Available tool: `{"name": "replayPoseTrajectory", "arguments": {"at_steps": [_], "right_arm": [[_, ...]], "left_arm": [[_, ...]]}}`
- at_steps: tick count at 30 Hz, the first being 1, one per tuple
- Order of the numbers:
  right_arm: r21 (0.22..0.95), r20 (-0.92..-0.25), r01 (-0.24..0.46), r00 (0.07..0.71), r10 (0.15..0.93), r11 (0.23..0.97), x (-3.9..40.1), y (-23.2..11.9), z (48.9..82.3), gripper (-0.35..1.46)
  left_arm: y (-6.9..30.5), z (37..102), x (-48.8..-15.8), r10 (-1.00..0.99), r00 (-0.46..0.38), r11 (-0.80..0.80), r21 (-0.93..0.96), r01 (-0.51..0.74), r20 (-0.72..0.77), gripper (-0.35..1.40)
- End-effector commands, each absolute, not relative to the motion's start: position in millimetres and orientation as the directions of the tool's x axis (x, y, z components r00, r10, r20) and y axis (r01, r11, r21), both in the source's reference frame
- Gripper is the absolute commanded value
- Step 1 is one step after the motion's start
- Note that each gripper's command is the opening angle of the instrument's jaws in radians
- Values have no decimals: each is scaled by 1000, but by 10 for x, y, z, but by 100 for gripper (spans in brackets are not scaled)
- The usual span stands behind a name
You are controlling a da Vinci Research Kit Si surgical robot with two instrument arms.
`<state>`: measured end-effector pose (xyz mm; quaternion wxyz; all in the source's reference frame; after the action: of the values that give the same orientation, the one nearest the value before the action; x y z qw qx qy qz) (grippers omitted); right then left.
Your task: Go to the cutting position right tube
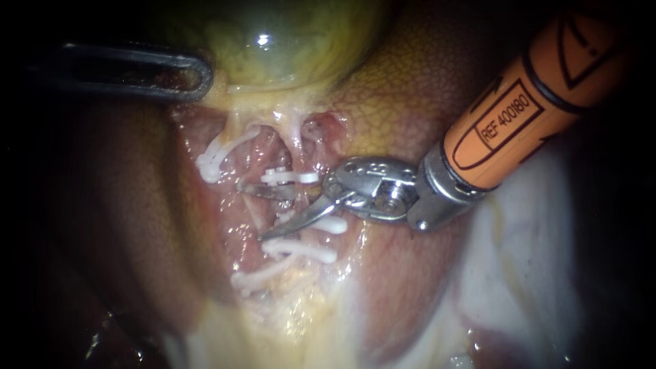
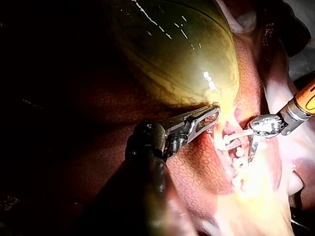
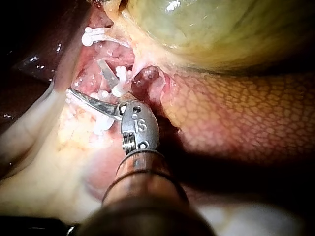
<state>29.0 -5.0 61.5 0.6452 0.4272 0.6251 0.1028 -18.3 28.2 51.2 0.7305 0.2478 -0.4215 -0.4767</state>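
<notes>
My right instrument [image 1: 253, 210], the orange-sleeved shaft with a silver wrist and 2 thin steel blades, has its jaws spread apart. The right tube [image 1: 279, 203], a pale pink strand, sits in the gap between them. As far as I can see they're not biting it, just straddling, so I'd say I'm pretty much at the cutting spot.

There are small white plastic clips [image 1: 290, 176] on the tube on either side of the blades. I reckon the cut belongs in the bare stretch between them so both ends stay sealed.

My left instrument [image 1: 201, 75], the dark one with slotted jaws, is clamped on the lower edge of the glossy yellow-green gallbladder [image 1: 273, 48]. My guess is that pulls it away from the blades and keeps the tube taut. The mottled brown liver [image 1: 410, 96] lies right beside the right instrument's wrist.
</notes>
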Motion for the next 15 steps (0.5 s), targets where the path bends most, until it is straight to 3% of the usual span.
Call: {"name": "replayPoseTrajectory", "arguments": {"at_steps": [1,9,15], "right_arm": [[675,-720,416,189,668,609,290,-50,614,120],[644,-711,515,132,690,565,292,-44,592,116],[638,-711,525,119,693,564,294,-40,567,115]], "left_arm": [[282,512,-183,-905,190,423,764,488,380,-35],[283,513,-182,-905,191,423,764,487,380,-35],[283,513,-182,-905,191,423,764,487,380,-35]]}}
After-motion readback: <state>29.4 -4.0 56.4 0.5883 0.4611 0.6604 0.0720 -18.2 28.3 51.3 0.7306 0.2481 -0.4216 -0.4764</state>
